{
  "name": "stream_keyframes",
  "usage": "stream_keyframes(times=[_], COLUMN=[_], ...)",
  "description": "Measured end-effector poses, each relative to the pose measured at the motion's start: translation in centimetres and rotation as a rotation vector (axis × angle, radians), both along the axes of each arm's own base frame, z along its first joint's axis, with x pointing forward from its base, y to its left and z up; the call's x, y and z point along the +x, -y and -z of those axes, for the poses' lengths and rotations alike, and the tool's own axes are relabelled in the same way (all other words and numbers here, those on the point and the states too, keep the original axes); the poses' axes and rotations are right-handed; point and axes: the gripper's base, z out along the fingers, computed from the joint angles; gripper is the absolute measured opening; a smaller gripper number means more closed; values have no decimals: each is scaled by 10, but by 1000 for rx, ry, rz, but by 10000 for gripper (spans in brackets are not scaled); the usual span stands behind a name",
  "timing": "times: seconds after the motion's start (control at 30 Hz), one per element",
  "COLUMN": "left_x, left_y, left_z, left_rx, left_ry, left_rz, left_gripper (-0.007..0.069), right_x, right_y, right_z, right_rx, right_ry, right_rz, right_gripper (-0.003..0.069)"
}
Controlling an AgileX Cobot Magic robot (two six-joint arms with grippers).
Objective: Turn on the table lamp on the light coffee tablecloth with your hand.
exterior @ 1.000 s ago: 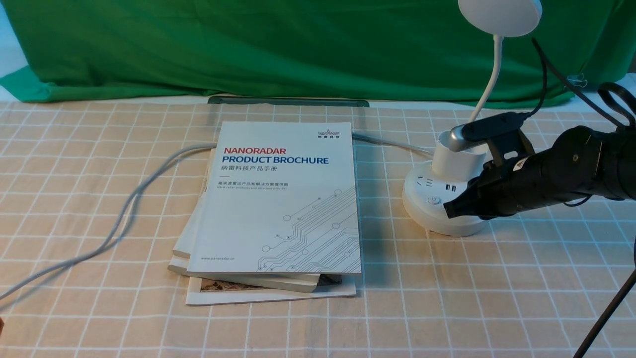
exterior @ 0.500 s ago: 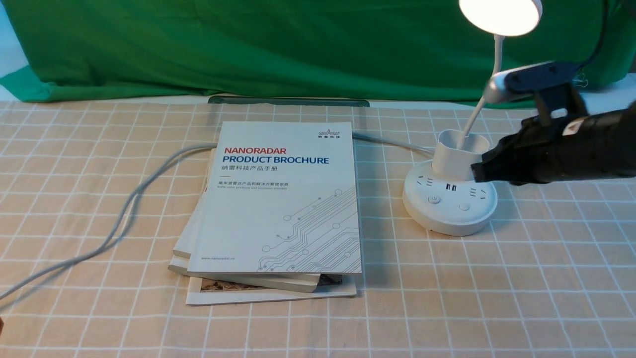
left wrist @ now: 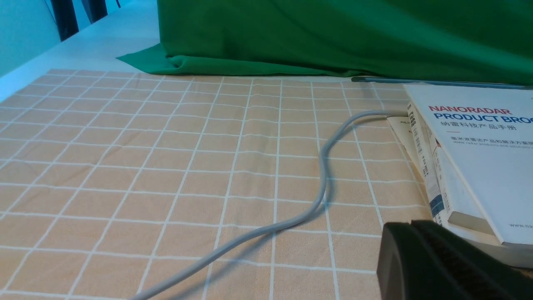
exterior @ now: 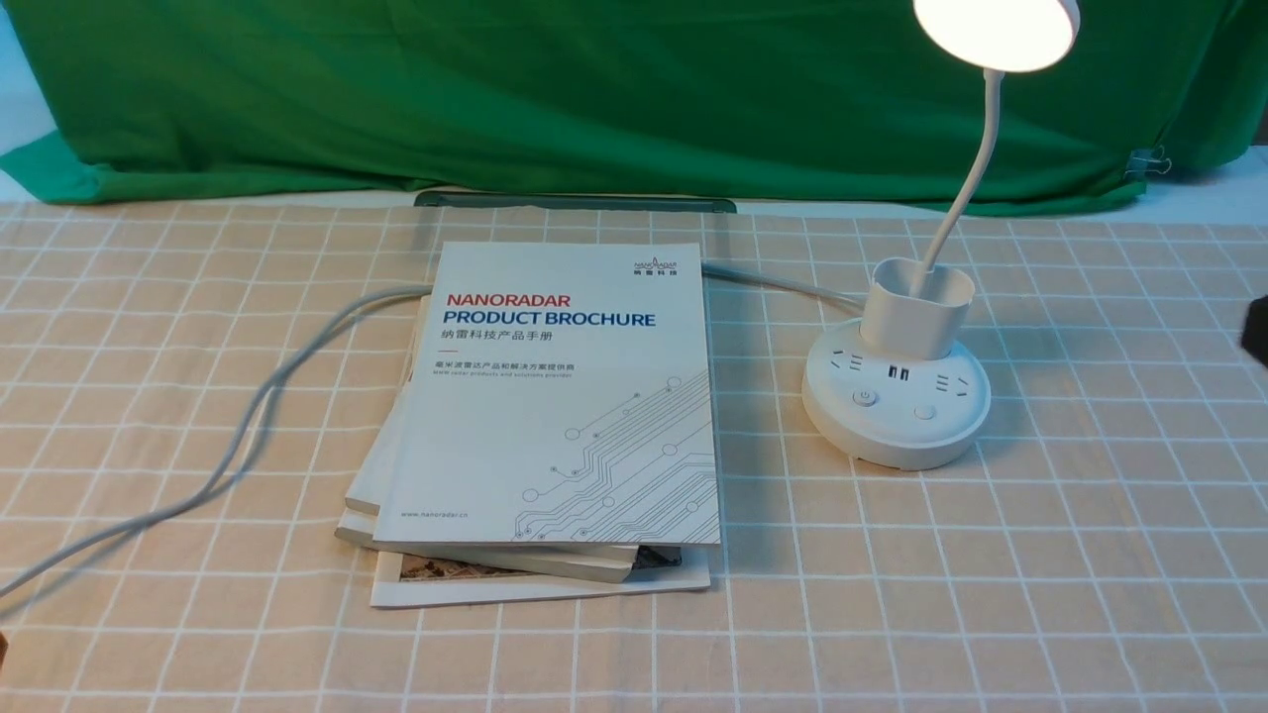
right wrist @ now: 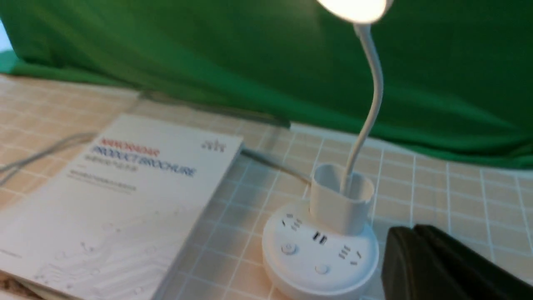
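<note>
The white table lamp (exterior: pixel 897 401) stands on the light coffee tablecloth (exterior: pixel 991 564), right of centre. Its disc head (exterior: pixel 996 30) glows warm white. The round base shows two buttons and sockets, also seen in the right wrist view as the lamp (right wrist: pixel 320 254). My right gripper (right wrist: pixel 412 227), the hand, is shut and empty; it hovers to the right of the base, clear of it. Only a black sliver of the hand (exterior: pixel 1258 332) shows at the front view's right edge. My left gripper (left wrist: pixel 410 223) is shut, low over the cloth beside the books.
A stack of books (exterior: pixel 565 396) topped by a white brochure lies left of the lamp. A grey cable (exterior: pixel 258 416) runs from behind the books across the left of the cloth. A green backdrop cloth (exterior: pixel 594 89) hangs behind, with a dark flat strip (exterior: pixel 575 202) at its foot.
The lamp head went from dark to lit. My right arm lifted off the lamp base and drew back to the right, almost out of the front view.
</note>
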Motion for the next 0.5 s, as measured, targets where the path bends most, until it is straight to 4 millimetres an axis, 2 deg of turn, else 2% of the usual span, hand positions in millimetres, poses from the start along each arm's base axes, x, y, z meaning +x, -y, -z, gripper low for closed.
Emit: stream_keyframes(times=[0.13,0.27,0.5], left_x=[0,0,0], left_y=[0,0,0], left_z=[0,0,0], left_rx=[0,0,0], left_ry=[0,0,0], left_rz=[0,0,0], left_gripper=[21,21,21], right_x=[-29,-45,-47], right_y=[7,11,15], right_z=[-15,-21,-27], right_rx=[30,48,50], right_ry=[113,176,261], right_rz=[-6,-7,21], right_gripper=[38,43,29])
